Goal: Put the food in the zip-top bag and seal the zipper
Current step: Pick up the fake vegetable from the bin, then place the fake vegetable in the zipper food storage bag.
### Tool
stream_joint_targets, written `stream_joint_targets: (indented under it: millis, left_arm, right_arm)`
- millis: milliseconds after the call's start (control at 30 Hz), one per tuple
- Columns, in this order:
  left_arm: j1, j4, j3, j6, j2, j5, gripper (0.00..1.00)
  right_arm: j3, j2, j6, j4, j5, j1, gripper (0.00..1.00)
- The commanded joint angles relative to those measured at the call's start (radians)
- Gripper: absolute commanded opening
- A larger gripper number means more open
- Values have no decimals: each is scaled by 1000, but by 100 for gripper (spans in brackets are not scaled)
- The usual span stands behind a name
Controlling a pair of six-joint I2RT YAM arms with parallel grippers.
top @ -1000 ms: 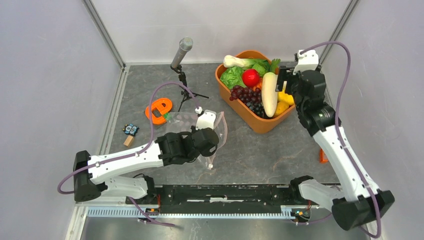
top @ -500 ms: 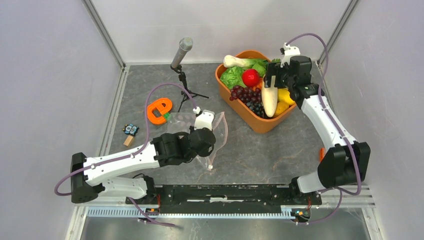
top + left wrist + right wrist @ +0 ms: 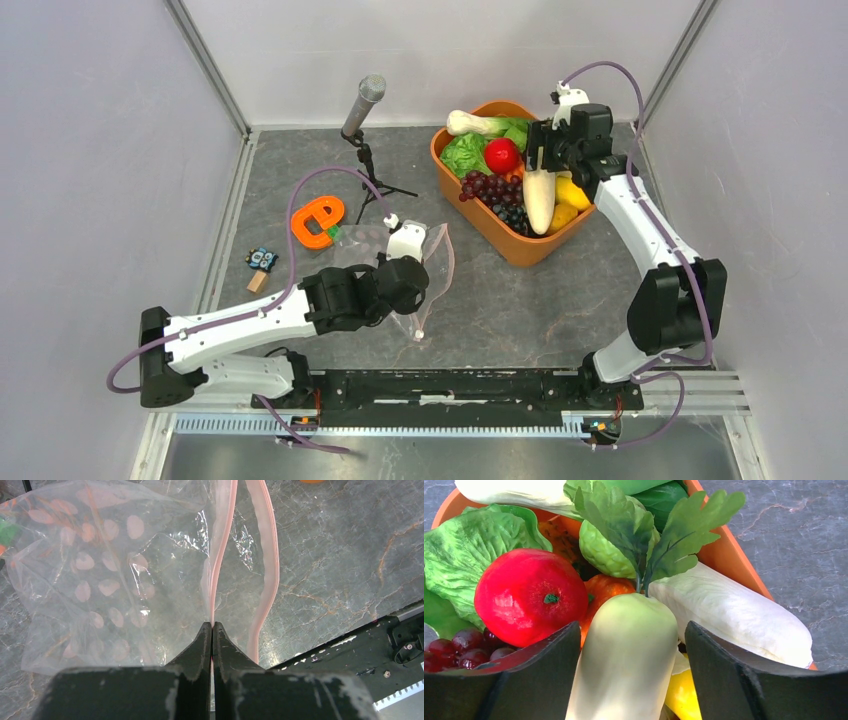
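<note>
Left gripper (image 3: 212,626) is clamped shut on one lip of the zipper (image 3: 218,555), and the other lip bows apart from it, so the mouth of the zip-top bag (image 3: 100,580) stands parted where it lies crinkled on the worktop (image 3: 520,300) at near left. Right gripper (image 3: 631,630) hangs open over the orange tub (image 3: 520,250) at far right. From here I see its fingers (image 3: 539,670) straddling the leafy end of a white radish (image 3: 624,680) with a slim gap on each side, while the rest of the food, a red apple (image 3: 529,602), grapes (image 3: 454,647) and lettuce (image 3: 469,550), lies in the tub beside it.
</note>
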Motion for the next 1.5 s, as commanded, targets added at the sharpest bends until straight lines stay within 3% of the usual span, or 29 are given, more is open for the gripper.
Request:
stream_joint_targets:
  millis: [0,100,300,367,633,867,1033,1467]
  left_arm:
    - [6,26,0,16,-23,-4,2]
    - [5,26,1,16,-23,-2,2]
    - [6,27,1,16,-24,-1,2]
    - [6,30,-2,16,-26,0,2]
    - [7,48,-4,17,-32,6,2]
    - [27,124,-22,33,-41,83,2]
    - [53,180,-26,26,-51,158,2]
    - [72,276,-9,-53,-56,278,2]
  right_arm:
    - [13,-17,3,12,-27,-4,77]
    - [11,-14,2,2,-26,-4,76]
    - [3,-46,9,34,-29,-5,53]
    - [-15,-82,9,79,-34,-5,40]
    - [-196,-328,57,310,46,-6,27]
    - [-529,-636,259,727,-80,-4,25]
    - [-654,-762,381,876,-172,40,22]
    - [-875,-886,366,1123,105,399,22]
